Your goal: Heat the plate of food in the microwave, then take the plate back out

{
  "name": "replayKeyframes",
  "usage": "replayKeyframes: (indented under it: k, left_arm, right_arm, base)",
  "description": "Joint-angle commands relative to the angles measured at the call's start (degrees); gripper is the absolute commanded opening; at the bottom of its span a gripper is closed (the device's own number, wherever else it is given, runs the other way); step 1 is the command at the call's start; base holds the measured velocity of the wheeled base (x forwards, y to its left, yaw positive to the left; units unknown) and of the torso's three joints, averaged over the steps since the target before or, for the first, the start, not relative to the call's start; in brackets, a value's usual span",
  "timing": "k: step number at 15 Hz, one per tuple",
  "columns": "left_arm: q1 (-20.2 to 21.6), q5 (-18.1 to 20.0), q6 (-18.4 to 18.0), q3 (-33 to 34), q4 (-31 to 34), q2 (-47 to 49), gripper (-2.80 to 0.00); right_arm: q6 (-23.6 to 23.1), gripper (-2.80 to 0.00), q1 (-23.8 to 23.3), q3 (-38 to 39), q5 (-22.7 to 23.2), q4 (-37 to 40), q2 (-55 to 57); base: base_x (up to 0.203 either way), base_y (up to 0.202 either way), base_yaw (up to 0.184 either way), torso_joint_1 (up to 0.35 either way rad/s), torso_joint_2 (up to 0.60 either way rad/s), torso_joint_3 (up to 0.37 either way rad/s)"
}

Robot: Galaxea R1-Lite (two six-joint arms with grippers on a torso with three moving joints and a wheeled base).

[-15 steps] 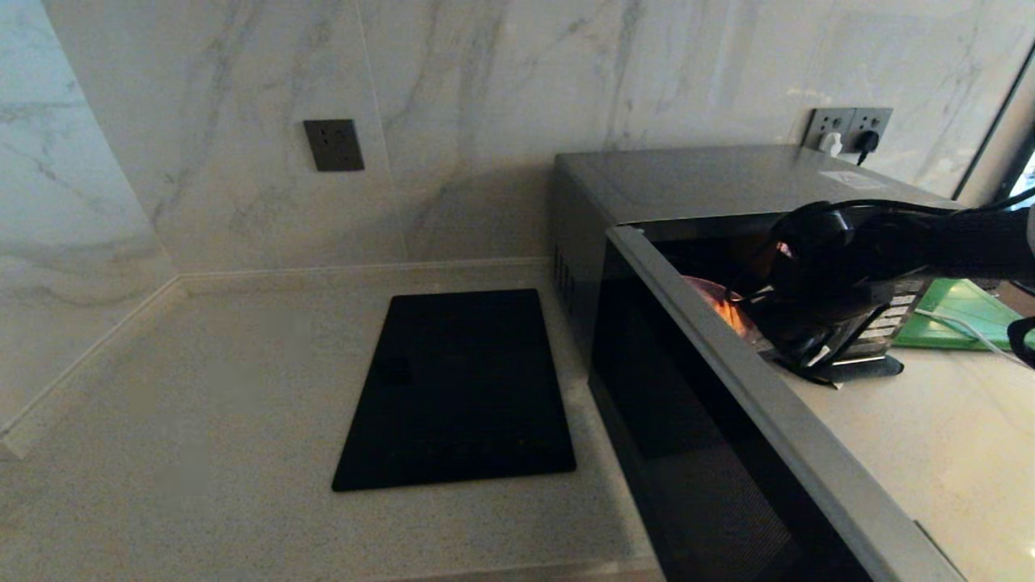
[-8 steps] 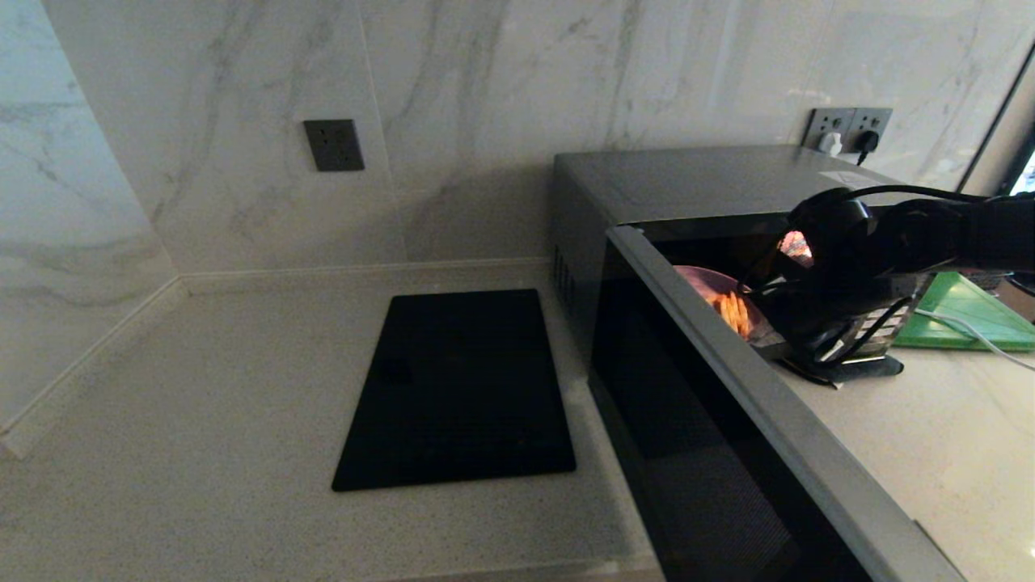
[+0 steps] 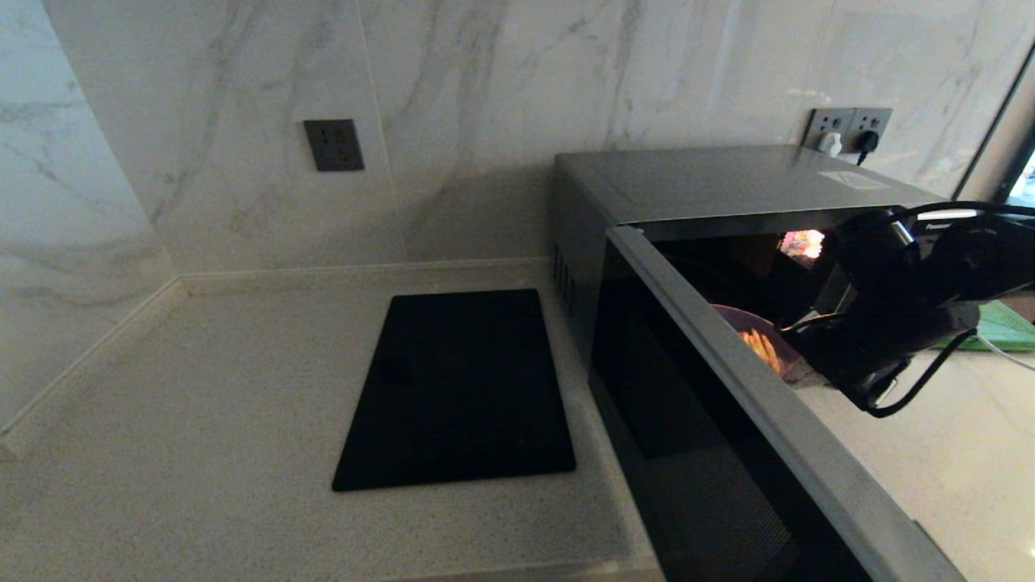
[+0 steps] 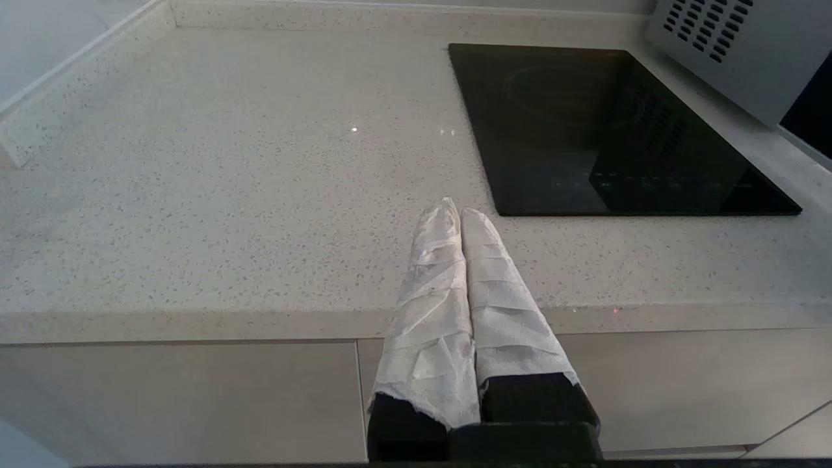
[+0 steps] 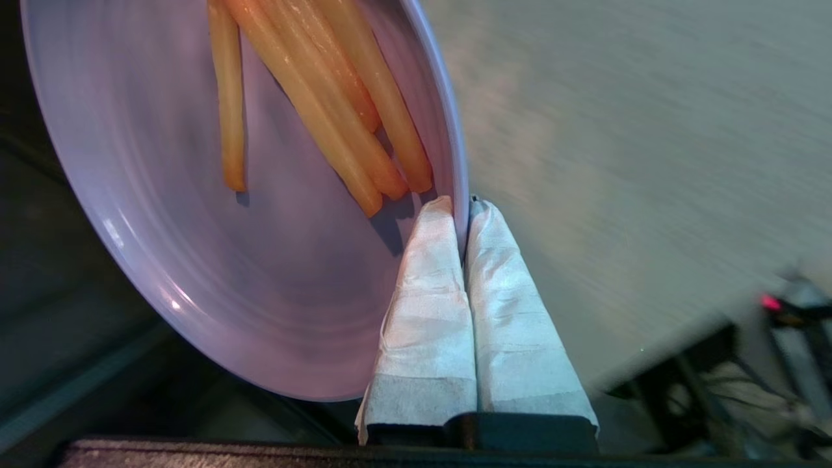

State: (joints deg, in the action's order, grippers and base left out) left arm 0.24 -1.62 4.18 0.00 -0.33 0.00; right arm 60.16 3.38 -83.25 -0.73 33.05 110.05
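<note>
Your right gripper (image 5: 461, 208): jaws clamped on rim of plate of food (image 5: 195, 273), fries (image 5: 325, 110) on it | plate just outside the microwave (image 3: 728, 182) opening, behind the swung-open door (image 3: 728, 453) | your left gripper (image 4: 455, 214): jaws together, empty, parked over counter (image 4: 227, 195) near cooktop (image 4: 585, 130)
</note>
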Motion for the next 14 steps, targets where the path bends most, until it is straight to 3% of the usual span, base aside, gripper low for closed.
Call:
replayKeyframes:
  k: [1,5,7,10,14]
  left_arm:
    - [0.0,0.0,0.0,0.0,0.0,0.1,-2.8]
    - [0.0,0.0,0.0,0.0,0.0,0.1,-2.8]
    - [0.0,0.0,0.0,0.0,0.0,0.0,-2.8]
    - [0.0,0.0,0.0,0.0,0.0,0.1,-2.8]
    - [0.0,0.0,0.0,0.0,0.0,0.0,-2.8]
  right_arm:
    - [0.3,-2.8,0.0,5.6,-1.5,0.2,-7.6]
    - [0.2,-2.8,-0.6,16.2,-6.0,0.2,-17.0]
    - [-0.5,-2.8,-4.4,21.0,-7.0,0.2,-22.1]
    - [-4.4,-2.8,-15.7,25.1,-7.4,0.2,-26.2]
    - [-11.9,-2.8,-33.1,25.1,-7.6,-0.9,-26.4]
  base:
    - [0.0,0.0,0.0,0.0,0.0,0.0]
    - [0.0,0.0,0.0,0.0,0.0,0.0]
    - [0.0,0.0,0.0,0.0,0.0,0.0]
    - [0.0,0.0,0.0,0.0,0.0,0.0]
    - [0.0,0.0,0.0,0.0,0.0,0.0]
